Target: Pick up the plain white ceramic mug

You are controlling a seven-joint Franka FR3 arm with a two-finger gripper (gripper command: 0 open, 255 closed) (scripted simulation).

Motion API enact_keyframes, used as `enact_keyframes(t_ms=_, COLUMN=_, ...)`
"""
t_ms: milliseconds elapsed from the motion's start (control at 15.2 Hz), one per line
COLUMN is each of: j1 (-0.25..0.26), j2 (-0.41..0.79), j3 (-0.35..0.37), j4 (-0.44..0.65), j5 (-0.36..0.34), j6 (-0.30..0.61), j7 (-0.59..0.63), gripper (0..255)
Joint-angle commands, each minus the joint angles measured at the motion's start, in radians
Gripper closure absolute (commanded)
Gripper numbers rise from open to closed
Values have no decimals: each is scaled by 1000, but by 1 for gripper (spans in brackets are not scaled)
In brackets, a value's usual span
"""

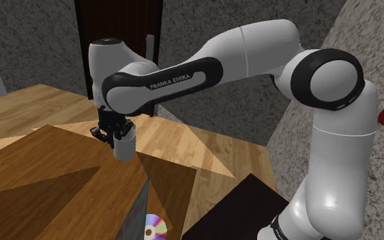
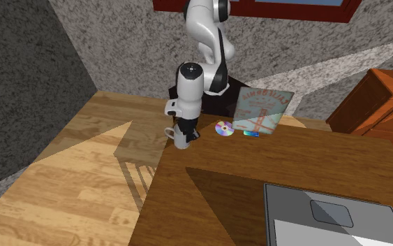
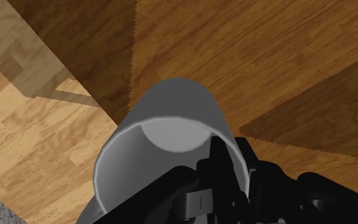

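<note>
Wrist view shows the pincer (image 3: 227, 170) clamped on the empty grey mug (image 3: 169, 121) rim.

A brown wooden table (image 2: 257, 164) bears a flat grey slab (image 2: 334, 216) at its corner in the second exterior view's lower right. On the table top near its far edge lies a shiny disc (image 2: 223, 128).

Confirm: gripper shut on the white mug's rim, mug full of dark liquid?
Not full. The wrist view looks straight into the mug and shows its bare pale bottom, so it is empty. The rest stands: the gripper is shut on the mug's rim.
</note>
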State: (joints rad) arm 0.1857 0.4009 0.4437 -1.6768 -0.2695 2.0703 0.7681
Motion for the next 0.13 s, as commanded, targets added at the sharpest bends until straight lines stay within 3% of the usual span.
enact_keyframes(t_ms=0, j1=0, j2=-4, j3=2, j4=11, j5=3, j6=-15, j7=-3, gripper=255)
enact_keyframes(t_ms=66, j1=0, j2=-3, j3=1, j4=11, j5=3, j6=-15, j7=-3, gripper=255)
